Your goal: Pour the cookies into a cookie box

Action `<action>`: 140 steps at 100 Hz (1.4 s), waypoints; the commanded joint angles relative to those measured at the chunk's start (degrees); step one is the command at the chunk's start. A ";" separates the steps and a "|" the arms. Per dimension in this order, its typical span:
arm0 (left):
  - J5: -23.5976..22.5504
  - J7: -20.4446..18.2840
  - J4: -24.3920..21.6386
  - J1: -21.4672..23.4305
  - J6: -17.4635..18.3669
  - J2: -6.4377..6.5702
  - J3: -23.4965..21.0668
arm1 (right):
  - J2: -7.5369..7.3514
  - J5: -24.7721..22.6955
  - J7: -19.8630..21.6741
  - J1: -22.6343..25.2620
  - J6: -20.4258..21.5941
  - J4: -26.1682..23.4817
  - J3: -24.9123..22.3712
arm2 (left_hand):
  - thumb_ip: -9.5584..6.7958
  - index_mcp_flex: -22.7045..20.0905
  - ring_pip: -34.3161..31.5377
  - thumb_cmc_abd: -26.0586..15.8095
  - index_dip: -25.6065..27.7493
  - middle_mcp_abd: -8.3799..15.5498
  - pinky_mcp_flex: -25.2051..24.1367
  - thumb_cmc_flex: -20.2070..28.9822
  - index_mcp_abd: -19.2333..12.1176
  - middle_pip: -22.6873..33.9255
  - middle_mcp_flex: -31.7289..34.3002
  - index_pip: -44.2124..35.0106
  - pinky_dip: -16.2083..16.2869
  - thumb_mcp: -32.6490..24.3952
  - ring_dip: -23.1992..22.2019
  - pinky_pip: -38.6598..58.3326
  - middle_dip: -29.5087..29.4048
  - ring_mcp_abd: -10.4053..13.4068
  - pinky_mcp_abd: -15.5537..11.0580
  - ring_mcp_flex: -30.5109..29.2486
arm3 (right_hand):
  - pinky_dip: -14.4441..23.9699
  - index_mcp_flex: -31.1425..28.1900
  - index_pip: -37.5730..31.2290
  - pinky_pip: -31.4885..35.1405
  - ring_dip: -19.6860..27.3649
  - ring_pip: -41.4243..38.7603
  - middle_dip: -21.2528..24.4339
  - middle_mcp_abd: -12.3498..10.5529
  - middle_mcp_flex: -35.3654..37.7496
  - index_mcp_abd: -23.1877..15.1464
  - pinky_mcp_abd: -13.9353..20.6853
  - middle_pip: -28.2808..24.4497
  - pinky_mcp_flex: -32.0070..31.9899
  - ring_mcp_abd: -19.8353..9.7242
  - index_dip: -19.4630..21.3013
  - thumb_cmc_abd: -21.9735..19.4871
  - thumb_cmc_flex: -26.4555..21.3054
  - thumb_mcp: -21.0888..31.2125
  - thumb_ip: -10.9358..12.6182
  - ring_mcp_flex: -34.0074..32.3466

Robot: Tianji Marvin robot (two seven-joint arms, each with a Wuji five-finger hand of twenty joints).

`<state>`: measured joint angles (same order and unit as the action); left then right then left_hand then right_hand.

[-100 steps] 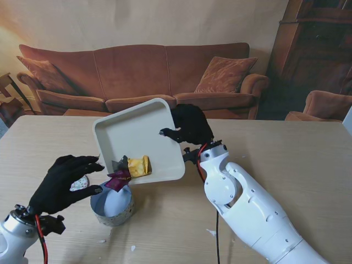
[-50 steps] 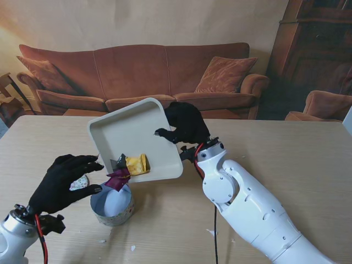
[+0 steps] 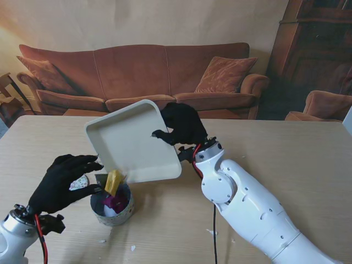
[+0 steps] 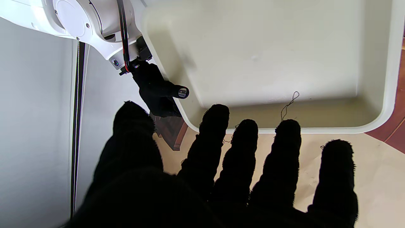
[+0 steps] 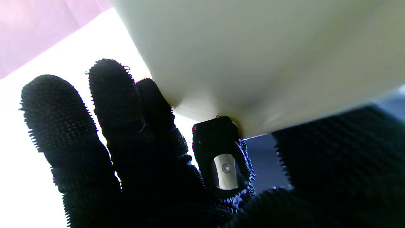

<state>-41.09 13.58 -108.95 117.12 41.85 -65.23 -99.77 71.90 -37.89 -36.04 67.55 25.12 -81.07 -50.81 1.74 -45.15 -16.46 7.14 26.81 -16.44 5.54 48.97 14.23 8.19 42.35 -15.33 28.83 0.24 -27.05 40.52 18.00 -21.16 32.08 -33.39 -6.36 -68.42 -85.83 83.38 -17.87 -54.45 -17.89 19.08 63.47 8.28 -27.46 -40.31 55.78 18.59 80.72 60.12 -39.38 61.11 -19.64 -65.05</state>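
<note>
Stand view | right hand (image 3: 181, 124) fingers pinch smooth square tray (image 3: 129, 144) | left hand (image 3: 61, 184) fingers spread

My right hand (image 3: 184, 124) grips the far right edge of the tray (image 3: 132, 144), tilted above the worktop (image 3: 286, 148). The cookie box (image 3: 113, 204) stands under the tray's low corner, just right of my left hand's fingers (image 3: 91, 163), with wrapped cookies (image 3: 114, 190) in and over its mouth. A sofa (image 3: 137, 74) lies beyond the worktop's far edge.
</note>
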 commanded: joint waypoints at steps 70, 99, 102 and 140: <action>-0.61 -2.02 0.08 -0.57 -1.35 0.24 -0.64 | -1.63 -0.11 3.57 8.30 -4.02 -10.69 -8.36 | 0.16 -0.21 -0.21 -2.31 0.01 -0.59 -0.16 1.55 0.04 -0.12 -0.01 0.05 -0.59 0.97 -0.26 0.58 0.10 -0.43 1.09 0.04 | 0.69 -0.24 -2.95 3.24 -1.20 -1.56 -1.33 -10.19 3.07 -15.49 1.53 -3.45 1.24 -3.18 0.83 1.16 -25.87 28.85 3.37 -1.45; -0.49 -6.33 1.89 -2.10 -1.89 1.17 -3.43 | -3.49 7.26 13.45 21.26 -10.43 -21.15 -19.22 | 0.23 1.34 0.42 -1.40 -0.33 -0.35 -0.59 1.27 0.31 -0.31 -0.80 0.86 -0.83 1.06 0.05 -0.03 0.07 0.17 0.65 0.88 | 1.29 0.39 -2.53 8.40 -0.82 -2.81 -0.98 -8.59 3.87 -15.25 -0.15 -3.82 3.21 -2.03 0.89 4.41 -26.59 28.85 5.44 -3.41; -0.77 -6.46 2.16 -2.19 -1.92 1.23 -3.76 | -3.61 8.10 14.27 22.57 -11.26 -21.91 -20.26 | 0.21 1.40 0.48 -1.43 -0.35 -0.34 -0.58 1.31 0.32 -0.31 -0.85 0.88 -0.83 1.00 0.07 -0.06 0.08 0.15 0.66 1.01 | 1.33 0.49 -2.46 8.88 -0.81 -2.97 -0.95 -8.33 4.06 -15.22 -0.36 -3.84 3.51 -1.95 0.89 4.72 -26.69 28.85 5.63 -3.69; -4.63 -8.23 8.53 -5.69 -2.34 2.37 -6.01 | -4.44 15.96 22.09 32.89 -21.07 -23.61 -29.25 | 0.41 6.24 5.23 2.54 -1.46 0.61 -5.12 1.17 0.90 -2.03 -6.62 3.36 -2.83 0.96 2.59 -7.32 -0.72 3.53 -2.81 9.72 | 0.55 1.05 -1.38 11.36 -0.69 -4.88 -0.56 -6.57 4.11 -13.40 -2.97 -4.58 4.27 0.41 0.91 6.62 -27.63 28.85 5.18 -3.96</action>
<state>-45.92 6.56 -102.67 112.59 40.28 -63.48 -105.50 67.49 -23.51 -14.61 99.40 5.59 -106.28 -79.79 1.74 -41.38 -13.18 8.62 26.13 -15.86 2.42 48.97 14.38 7.20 38.33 -12.64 27.05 0.44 -25.62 35.70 18.00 -18.95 30.28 -27.00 -5.27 -68.74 -85.45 90.62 -18.54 -57.18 -17.89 19.12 64.69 8.18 -29.00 -41.00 58.71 18.81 80.72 62.07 -39.32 61.10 -16.40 -67.77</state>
